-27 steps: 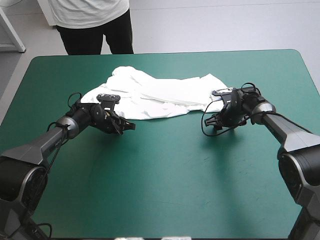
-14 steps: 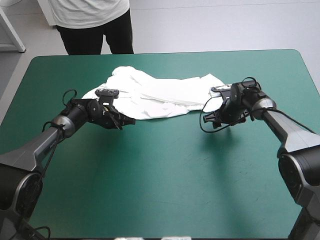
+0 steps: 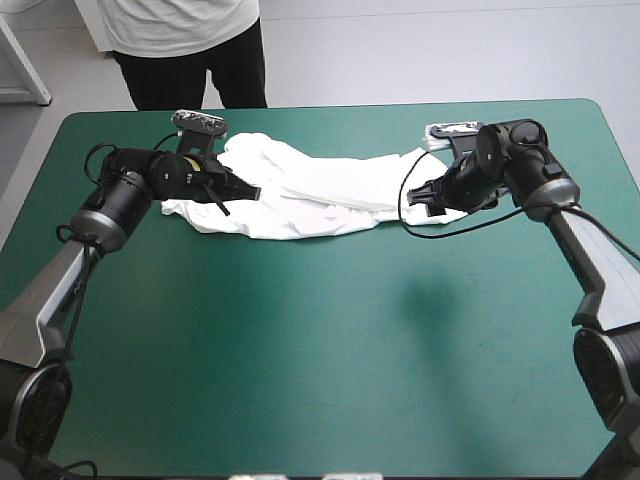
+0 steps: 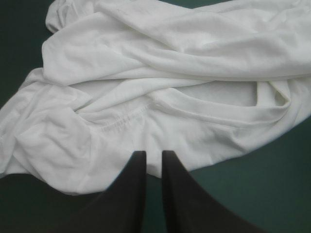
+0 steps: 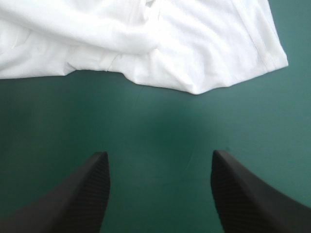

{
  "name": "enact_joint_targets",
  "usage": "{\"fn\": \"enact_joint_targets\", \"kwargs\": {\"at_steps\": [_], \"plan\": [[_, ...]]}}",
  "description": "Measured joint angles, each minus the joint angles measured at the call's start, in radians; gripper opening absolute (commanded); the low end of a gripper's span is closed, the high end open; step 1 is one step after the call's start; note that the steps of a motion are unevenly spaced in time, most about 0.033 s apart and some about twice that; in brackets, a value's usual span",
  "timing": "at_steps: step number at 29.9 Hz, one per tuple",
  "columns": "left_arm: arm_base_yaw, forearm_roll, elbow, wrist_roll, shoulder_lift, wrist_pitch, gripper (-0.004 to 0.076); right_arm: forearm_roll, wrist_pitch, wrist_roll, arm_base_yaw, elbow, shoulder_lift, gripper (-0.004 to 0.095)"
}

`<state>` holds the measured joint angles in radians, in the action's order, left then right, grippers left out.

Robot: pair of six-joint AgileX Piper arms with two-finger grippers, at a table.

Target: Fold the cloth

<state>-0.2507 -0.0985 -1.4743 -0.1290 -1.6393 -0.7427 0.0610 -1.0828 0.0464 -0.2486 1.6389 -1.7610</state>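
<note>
- The T-shirt [image 3: 310, 190] lies crumpled near the table's [image 3: 330, 340] far edge.
- The left gripper [image 4: 153, 154], fingers pressed nearly together, is high above it.
- The right gripper [image 5: 159, 153], fingers spread, is high above it.

The white T-shirt [image 3: 310, 190] [image 4: 170, 73] [image 5: 146, 39] lies crumpled in a long, low heap on the table [image 3: 320, 380], stretched left to right near the far edge, deeply creased, its right end's hemmed corner flat
</note>
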Motion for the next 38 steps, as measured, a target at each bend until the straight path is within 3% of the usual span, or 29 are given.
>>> {"fn": "enact_joint_targets", "kwargs": {"at_steps": [3, 5, 13, 16, 22, 24, 38], "plan": [[0.000, 0.015, -0.042, 0.000, -0.023, -0.020, 0.0438, -0.004, -0.014, 0.007, 0.000, 0.000, 0.000, 0.0004], [0.000, 0.016, -0.069, 0.000, -0.041, -0.025, 0.0482, -0.008, -0.018, 0.009, 0.000, 0.000, 0.000, -0.0006], [0.002, 0.040, -0.194, 0.014, -0.127, -0.069, 0.0482, -0.043, -0.032, 0.030, 0.009, 0.001, 0.023, -0.0015], [0.029, 0.060, -0.239, 0.073, -0.174, -0.148, 0.0482, -0.042, -0.024, 0.030, 0.032, 0.009, 0.031, 0.0071], [0.144, 0.098, -0.290, 0.117, -0.266, -0.275, 0.0482, -0.045, 0.023, 0.030, 0.079, 0.040, 0.031, 0.0518], [0.168, 0.123, -0.312, 0.138, -0.287, -0.284, 0.0482, -0.044, 0.028, 0.030, 0.095, 0.049, 0.031, 0.0607], [0.273, 0.172, -0.432, 0.162, -0.442, -0.320, 0.0482, 0.053, 0.043, 0.011, 0.159, 0.084, -0.077, 0.0585]]}}
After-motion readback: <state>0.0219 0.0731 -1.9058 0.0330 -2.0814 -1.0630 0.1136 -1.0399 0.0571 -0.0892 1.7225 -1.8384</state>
